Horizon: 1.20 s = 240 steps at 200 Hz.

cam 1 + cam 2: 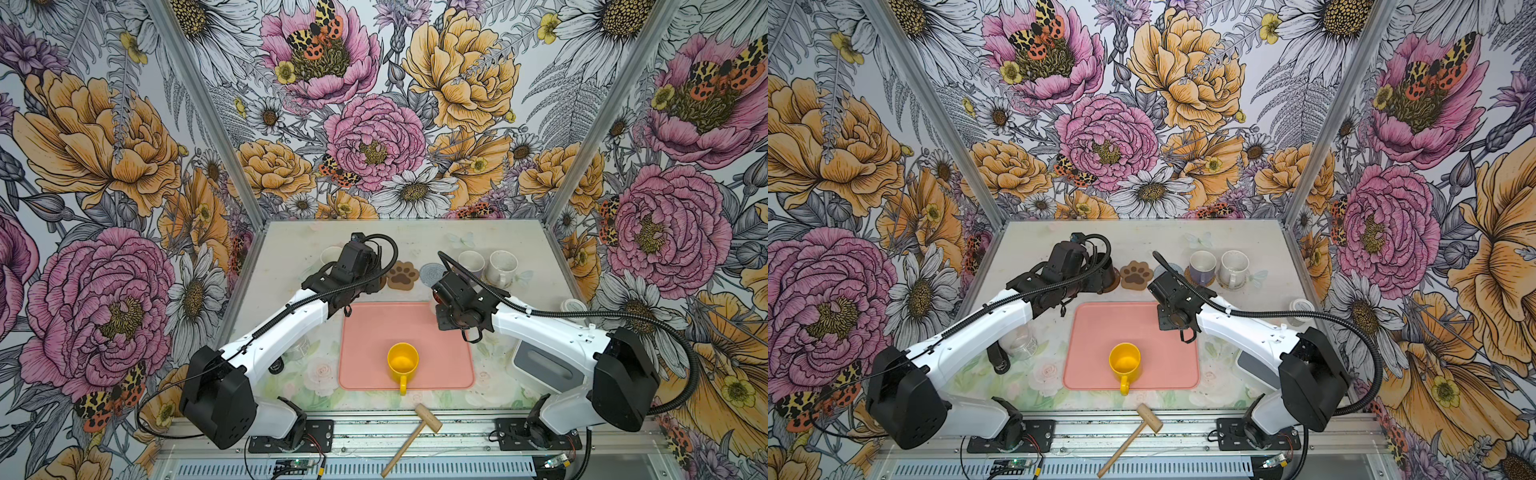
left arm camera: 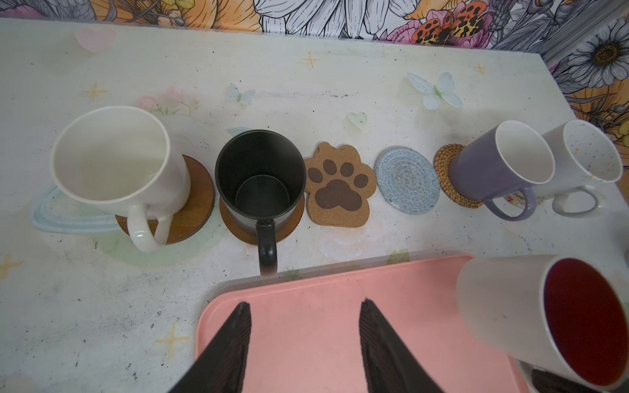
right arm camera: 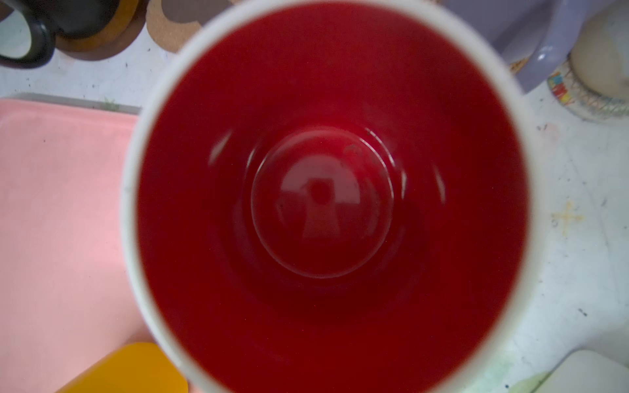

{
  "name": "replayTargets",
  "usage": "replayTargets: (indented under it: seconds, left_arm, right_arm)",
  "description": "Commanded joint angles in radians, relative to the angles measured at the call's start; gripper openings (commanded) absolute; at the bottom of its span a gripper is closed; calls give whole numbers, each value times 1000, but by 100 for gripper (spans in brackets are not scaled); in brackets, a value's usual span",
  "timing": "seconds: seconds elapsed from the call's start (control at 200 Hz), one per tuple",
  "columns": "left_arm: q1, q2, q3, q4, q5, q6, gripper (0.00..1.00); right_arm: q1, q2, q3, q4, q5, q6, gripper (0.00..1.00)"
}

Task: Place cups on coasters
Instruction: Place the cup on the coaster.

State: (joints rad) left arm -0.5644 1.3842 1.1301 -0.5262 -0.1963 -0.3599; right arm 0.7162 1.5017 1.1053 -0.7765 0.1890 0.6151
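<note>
My right hand (image 1: 453,309) pinches the white ceramic mug with the red inside (image 2: 510,316), held clear above the far right corner of the large pink tray (image 2: 306,357) so it can travel. The fingers themselves are hidden. Just beyond it lie the free round grey-blue woven coaster (image 2: 406,180) and the tan cork paw-shaped coaster (image 2: 338,189). My left hand (image 2: 305,303) hovers spread and empty over the tray, and the yellow plastic mug (image 1: 402,361) stands at its near edge.

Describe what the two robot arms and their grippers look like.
The left arm and right arm have white shells with black joint housings. Black corrugated cables run along each. The left gripper has black, ribbed, tapered fingers.
</note>
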Motion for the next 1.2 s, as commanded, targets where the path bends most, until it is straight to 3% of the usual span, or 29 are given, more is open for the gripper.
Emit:
replayTargets:
  seconds: [0.0,0.225,0.57,1.196]
  left_arm:
    - [11,-1,-1,20,26,-13,53]
    - [14,10,6,22,35,-18,53]
    - [15,26,20,25,46,-19,53]
    - [17,49,36,24,57,-21,53]
  right_arm:
    - [-41,31,100,41,34,-105,0]
    - [-117,156,251,43,-30,-206,0]
    - [-192,320,390,65,-86,-248,0]
    - [-255,433,433,114,-134,-262,0]
